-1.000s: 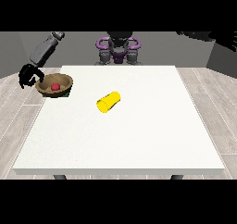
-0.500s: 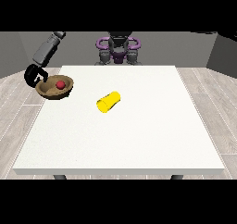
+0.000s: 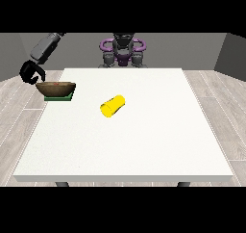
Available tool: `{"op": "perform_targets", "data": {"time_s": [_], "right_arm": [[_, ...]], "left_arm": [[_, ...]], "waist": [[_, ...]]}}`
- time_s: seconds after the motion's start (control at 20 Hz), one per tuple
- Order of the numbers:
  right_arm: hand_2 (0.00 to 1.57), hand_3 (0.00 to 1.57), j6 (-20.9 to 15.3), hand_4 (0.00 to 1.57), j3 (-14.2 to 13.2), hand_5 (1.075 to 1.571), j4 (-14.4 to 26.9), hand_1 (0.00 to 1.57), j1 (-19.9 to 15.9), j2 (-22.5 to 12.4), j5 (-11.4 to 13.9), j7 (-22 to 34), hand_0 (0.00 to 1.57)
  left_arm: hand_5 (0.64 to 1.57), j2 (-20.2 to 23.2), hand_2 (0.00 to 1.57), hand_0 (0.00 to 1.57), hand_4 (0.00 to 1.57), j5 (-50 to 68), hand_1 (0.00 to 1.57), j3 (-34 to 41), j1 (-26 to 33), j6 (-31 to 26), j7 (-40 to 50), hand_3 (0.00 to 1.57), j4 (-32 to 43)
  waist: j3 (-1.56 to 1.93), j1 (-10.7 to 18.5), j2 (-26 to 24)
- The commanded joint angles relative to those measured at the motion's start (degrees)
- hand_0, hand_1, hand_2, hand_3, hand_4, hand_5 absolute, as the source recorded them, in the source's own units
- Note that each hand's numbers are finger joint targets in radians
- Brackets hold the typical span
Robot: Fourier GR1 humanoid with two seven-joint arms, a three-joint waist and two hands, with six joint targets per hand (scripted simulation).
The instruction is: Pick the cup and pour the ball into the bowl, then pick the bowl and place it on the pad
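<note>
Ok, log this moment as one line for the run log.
bowl: on green pad, table's left edge | hand at view's left: by bowl rim | yellow cup: lying on its side, mid-table

A white table (image 3: 144, 140) on grey plank floor (image 3: 226, 102).

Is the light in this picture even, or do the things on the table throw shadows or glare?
Front view: light is soft and even, no glare on the white table; the yellow cup lying on its side casts only a faint shadow; the bowl is darker underneath, over the green pad.
</note>
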Motion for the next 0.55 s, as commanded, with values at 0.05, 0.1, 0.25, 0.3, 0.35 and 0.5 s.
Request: {"op": "perform_targets", "data": {"time_s": [0.05, 0.1, 0.25, 0.3, 0.35, 0.5], "right_arm": [[0.0, 0.0, -0.7, 0.0, -1.1, 1.503, 0.1, 0.0, -2.2, -2.5, -0.9, 1.5, 0.0], [0.0, 0.0, -2.4, 0.0, -0.7, 1.497, 0.5, 0.0, -2.3, -2.6, -0.3, 3.6, 0.0], [0.0, 0.0, -1.0, 0.0, 0.5, 1.471, 3.8, 0.0, -0.5, -3.6, 1.3, 4.9, 0.0], [0.0, 0.0, -0.9, 0.0, 0.6, 1.477, 3.0, 0.0, -2.7, -4.6, 1.1, 7.8, 0.0], [0.0, 0.0, 1.6, 0.0, 0.9, 1.416, 1.5, 0.0, -4.0, -6.3, 0.9, 9.2, 0.0], [0.0, 0.0, 2.9, 0.7, 2.3, 1.219, -3.4, 0.0, -5.3, 0.8, 0.1, 6.7, 0.0]], "left_arm": [[1.546, 1.9, 0.0, 0.0, 0.65, 1.6, 0.0, 1.3, -1.5, -2.8, -2.6, 0.0, 2.6], [1.546, 0.8, 0.0, 0.0, 0.69, 2.0, 0.0, 0.1, -0.9, -2.7, -0.9, 0.0, 1.6], [1.57, -5.5, 0.0, 0.0, 0.98, 6.4, 0.0, -4.8, 0.2, 1.7, 9.7, 0.0, -9.5], [1.57, -5.8, 0.0, 0.0, 0.98, 5.6, 0.0, -5.8, -1.3, 3.8, 10.0, 0.0, -9.5], [1.57, -7.5, 0.0, 0.0, 0.98, 3.7, 0.0, -7.4, 0.5, 4.6, 9.9, 0.0, -8.9], [1.57, -8.8, 0.0, 0.0, 0.98, 1.1, 0.0, -8.6, 3.8, 3.8, 9.5, 0.0, -3.4]], "waist": [[0.0, 0.8, 2.5], [0.0, 1.4, -0.2], [0.19, 1.7, -8.8], [0.11, 0.9, -10.5], [0.03, 0.3, -13.6], [-0.18, -3.0, -22.0]]}}
